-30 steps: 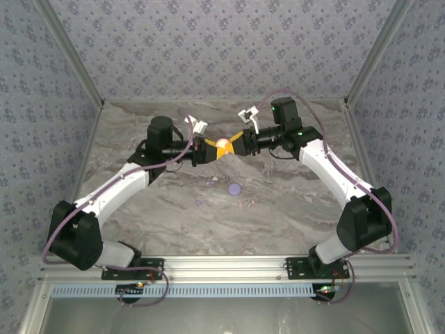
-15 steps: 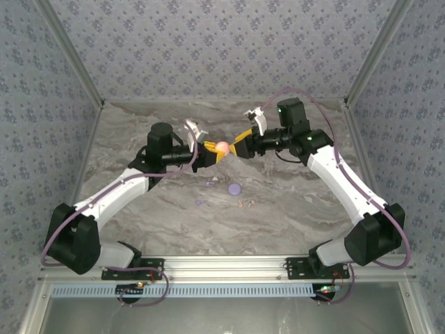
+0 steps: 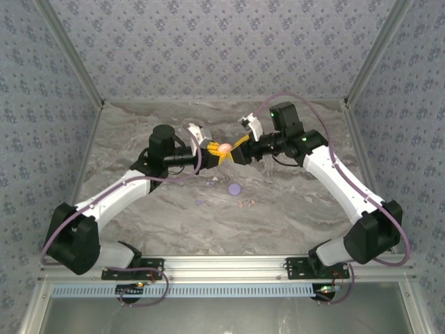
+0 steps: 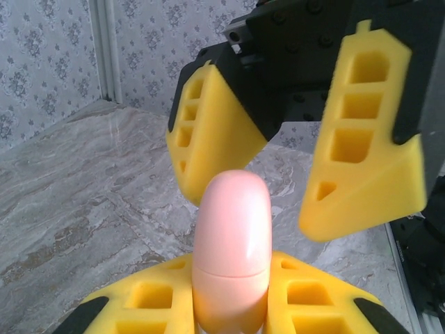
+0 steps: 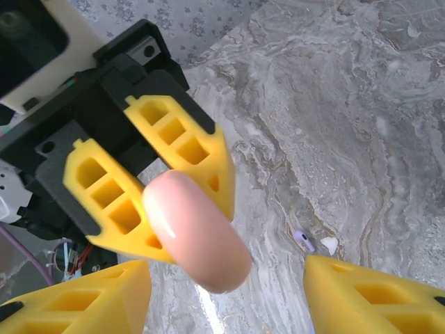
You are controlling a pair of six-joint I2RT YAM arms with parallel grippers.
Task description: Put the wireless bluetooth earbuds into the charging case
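left gripper (image 3: 212, 150): clamped on the pink charging case (image 4: 231, 243), held aloft, seemingly for opening;
right gripper (image 4: 271, 202): spread wide, flanking its top;
earbuds (image 3: 245, 204): lying on bench (image 3: 292, 202)

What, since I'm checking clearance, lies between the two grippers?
The pink charging case, clamped by the left gripper, facing the open right gripper; top view.

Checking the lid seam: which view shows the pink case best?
Left wrist: the pink case stands close, centred, upright, seam plain. Right wrist shows it slanting in the left claw, no seam visible. Top external shows a small pink blob.
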